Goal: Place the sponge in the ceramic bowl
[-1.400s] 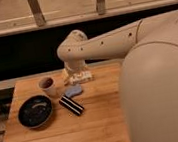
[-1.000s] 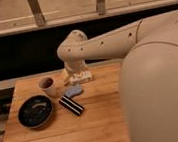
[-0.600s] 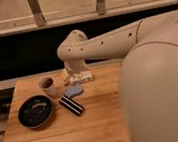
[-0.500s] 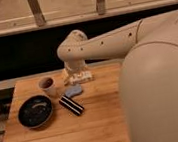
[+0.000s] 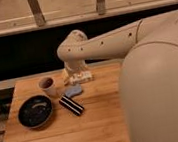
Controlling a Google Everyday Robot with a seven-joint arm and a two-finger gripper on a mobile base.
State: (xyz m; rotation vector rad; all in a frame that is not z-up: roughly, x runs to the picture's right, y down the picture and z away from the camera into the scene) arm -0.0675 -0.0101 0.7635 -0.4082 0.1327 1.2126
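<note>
The robot's body is covered in smooth, matte, cream-white casing. A large rounded shell [image 5: 159, 94] fills the right side of the frame. A tapering arm link [image 5: 113, 39] of the same colour is seen in the upper centre, marked along its length with a row of small dark dots. A bulbous joint [image 5: 73, 43] is seen at its left end. The gripper [image 5: 78, 78], pale and blocky, is seen just below that joint, left of centre.

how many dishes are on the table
2: the ceramic bowl at the left edge, the cup behind it. The arm may hide others. The gripper is just behind the sponge.
</note>
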